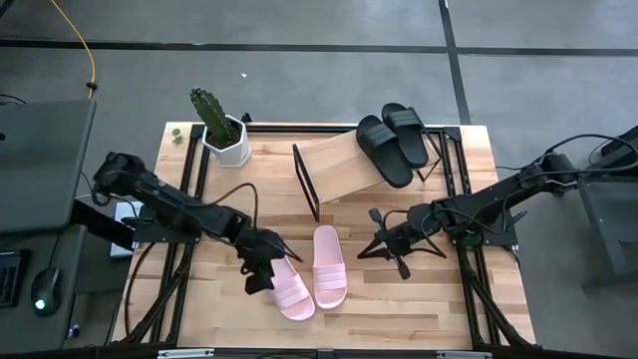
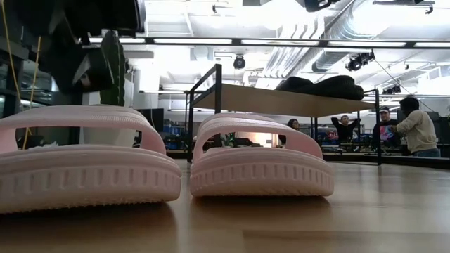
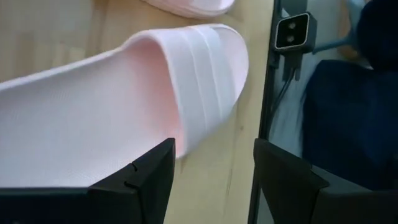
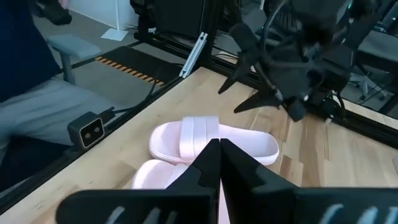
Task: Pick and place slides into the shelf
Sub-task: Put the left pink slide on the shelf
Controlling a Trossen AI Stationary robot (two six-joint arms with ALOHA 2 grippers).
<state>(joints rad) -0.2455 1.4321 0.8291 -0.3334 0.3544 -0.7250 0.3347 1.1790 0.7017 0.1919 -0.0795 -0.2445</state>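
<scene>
- Two pink slides on the tabletop (image 1: 399, 319), side by side near the front edge: left pink slide (image 1: 290, 287) angled, right pink slide (image 1: 329, 265) straighter. They sit just beside each other; low view shows a narrow gap at sole level.
- Two black slides (image 1: 392, 140) are on the shelf (image 1: 339, 165), at its right end, toes pointing toward the table's back edge, the pair touching along their sides.
- Shelf stands at the back-centre of the table, light plank top with black end frames (image 1: 305, 181); the rest of the plank is bare.
- Left gripper (image 1: 261, 271) hovers above the left pink slide's heel side. Left wrist view: fingers (image 3: 146, 180) spread apart, one at the slide's edge, the other over bare wood. Nothing clamped.
- Right gripper (image 1: 387, 242) hangs over the table right of the right pink slide, clear of it, pointing toward the slides. Right wrist view: fingers (image 4: 205, 165) pressed together, tips meeting, nothing between them.
- Potted cactus (image 1: 220, 127) in a white pot at the back-left corner, left of the shelf.
- Small camera module (image 3: 292, 31) on the table's front edge frame, seen in both wrist views.
- Low view: people (image 2: 415, 126) in the room behind the table, well away from the arms.
</scene>
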